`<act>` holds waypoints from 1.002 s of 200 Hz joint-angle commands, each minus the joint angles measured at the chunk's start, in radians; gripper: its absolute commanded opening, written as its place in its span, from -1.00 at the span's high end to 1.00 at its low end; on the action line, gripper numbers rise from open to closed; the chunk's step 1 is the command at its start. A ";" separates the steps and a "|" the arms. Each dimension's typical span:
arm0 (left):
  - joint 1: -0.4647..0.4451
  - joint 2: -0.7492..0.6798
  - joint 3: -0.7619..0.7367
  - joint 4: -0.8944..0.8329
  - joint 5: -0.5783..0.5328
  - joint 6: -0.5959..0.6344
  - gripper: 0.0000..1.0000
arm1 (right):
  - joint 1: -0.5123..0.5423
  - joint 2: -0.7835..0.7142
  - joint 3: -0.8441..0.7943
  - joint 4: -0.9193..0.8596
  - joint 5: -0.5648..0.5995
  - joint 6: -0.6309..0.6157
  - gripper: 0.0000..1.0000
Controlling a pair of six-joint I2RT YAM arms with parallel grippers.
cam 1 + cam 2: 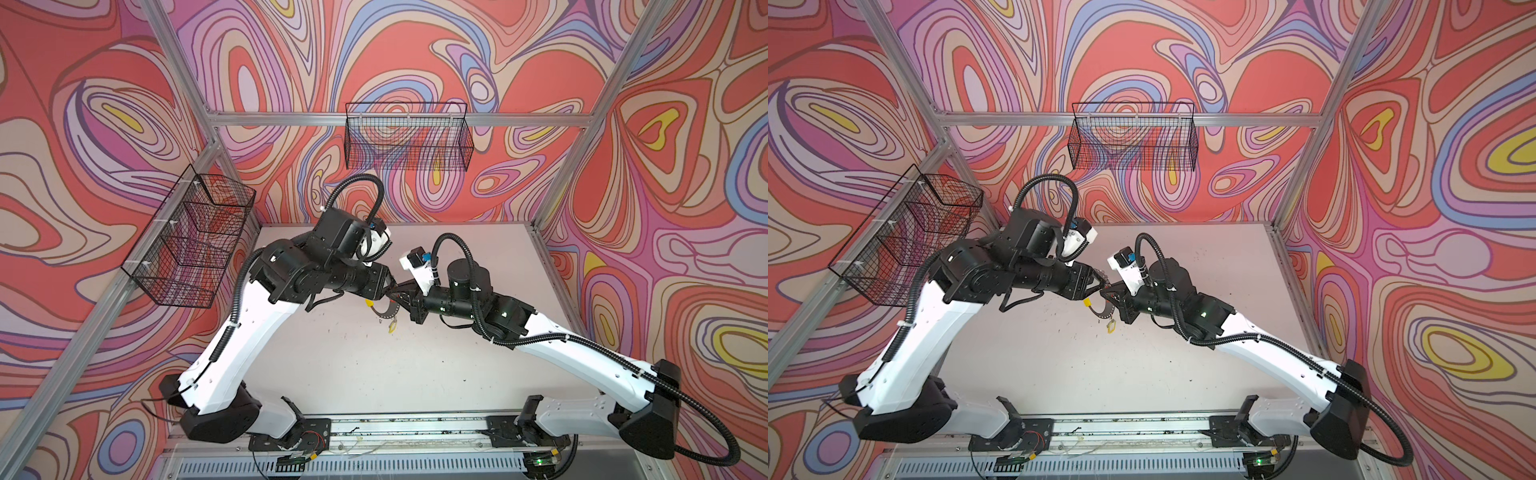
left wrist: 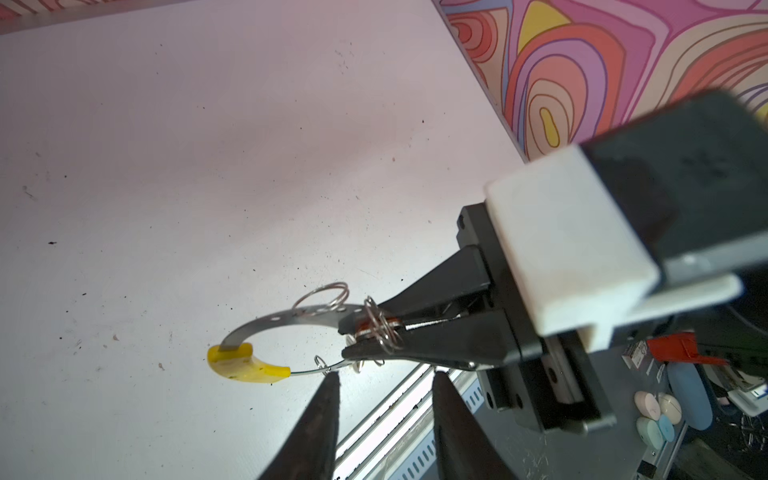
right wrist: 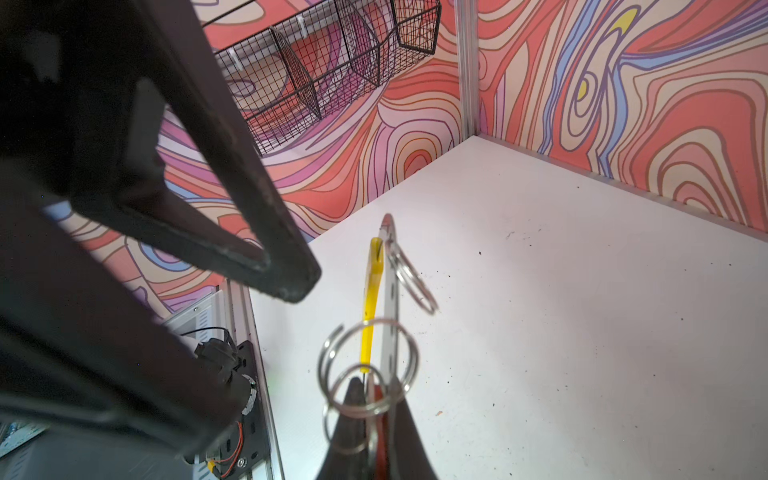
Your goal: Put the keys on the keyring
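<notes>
Pinches the keyring (image 2: 291,316) in the right gripper (image 2: 353,338), tapered black jaws pressed tight on the flat grey metal band. Traps a sliver of red plastic (image 2: 365,328) and a thin silver shaft (image 2: 424,323) in the same bite.

Holds the ring above the matte, speckled white table (image 2: 166,166), roughly mid-table in both top views, between the two wrists.

Shows a band punched with small round holes, ending in a smooth, curved yellow segment (image 2: 245,368). Narrows past the yellow to a slim bare edge. Carries several split rings (image 2: 328,295) of bright springy wire, coiled double and threaded through the holes. Reads nearly edge-on from the right wrist, yellow segment beside grey strip.

Spreads the left gripper (image 2: 386,376) to a moderate gap, with nothing between its dark, scuffed, wedge-shaped fingers. Has one fingertip right at the ring's slim edge; cannot tell whether touching.

Dangles a small yellow oval tag (image 1: 390,328) beneath the ring in both top views, too small to make out any key on it.
</notes>
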 commanded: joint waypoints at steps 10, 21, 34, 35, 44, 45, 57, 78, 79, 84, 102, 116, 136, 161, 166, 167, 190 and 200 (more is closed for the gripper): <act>-0.002 -0.087 -0.109 0.180 -0.042 -0.077 0.13 | -0.003 -0.020 -0.012 0.055 0.022 0.047 1.00; -0.002 -0.106 -0.149 0.224 -0.039 -0.118 0.17 | -0.003 -0.015 -0.006 0.043 0.051 0.042 1.00; -0.002 -0.121 -0.185 0.275 -0.016 -0.149 0.20 | -0.003 -0.013 -0.006 0.041 0.080 0.034 1.00; -0.002 -0.121 -0.187 0.278 -0.014 -0.151 0.20 | -0.003 -0.013 -0.007 0.041 0.082 0.033 1.00; -0.002 -0.121 -0.195 0.295 -0.002 -0.170 0.21 | -0.003 -0.013 -0.006 0.041 0.099 0.023 1.00; -0.002 -0.120 -0.195 0.295 -0.002 -0.171 0.21 | -0.003 -0.012 -0.006 0.041 0.101 0.023 1.00; -0.002 -0.104 -0.179 0.293 0.013 -0.188 0.21 | -0.002 -0.013 -0.010 0.047 0.131 0.011 1.00; 0.005 -0.045 -0.103 0.218 0.020 -0.196 0.21 | -0.001 -0.015 -0.014 0.049 0.187 -0.014 1.00; 0.005 -0.042 -0.100 0.215 0.020 -0.195 0.21 | -0.001 -0.015 -0.014 0.048 0.188 -0.015 1.00; 0.007 -0.029 -0.083 0.197 0.020 -0.193 0.22 | -0.001 -0.016 -0.015 0.048 0.199 -0.021 1.00; 0.017 0.003 -0.045 0.157 0.027 -0.190 0.24 | 0.005 -0.018 -0.017 0.051 0.225 -0.041 1.00; 0.035 0.021 -0.034 0.142 0.045 -0.196 0.28 | 0.008 -0.019 -0.015 0.047 0.243 -0.053 1.00; 0.053 0.043 -0.025 0.122 0.073 -0.200 0.32 | 0.016 -0.023 -0.017 0.048 0.256 -0.067 1.00; 0.056 0.058 -0.017 0.108 0.069 -0.193 0.35 | 0.017 -0.030 -0.023 0.051 0.261 -0.076 1.00; 0.057 0.061 -0.017 0.111 0.076 -0.193 0.34 | 0.017 -0.030 -0.023 0.051 0.261 -0.079 1.00; 0.058 0.062 -0.016 0.112 0.076 -0.193 0.34 | 0.017 -0.029 -0.023 0.051 0.260 -0.080 1.00; 0.062 0.080 -0.004 0.119 0.109 -0.188 0.37 | 0.019 -0.024 -0.021 0.050 0.260 -0.088 1.00; 0.064 0.089 0.002 0.119 0.127 -0.185 0.37 | 0.020 -0.022 -0.021 0.048 0.262 -0.093 1.00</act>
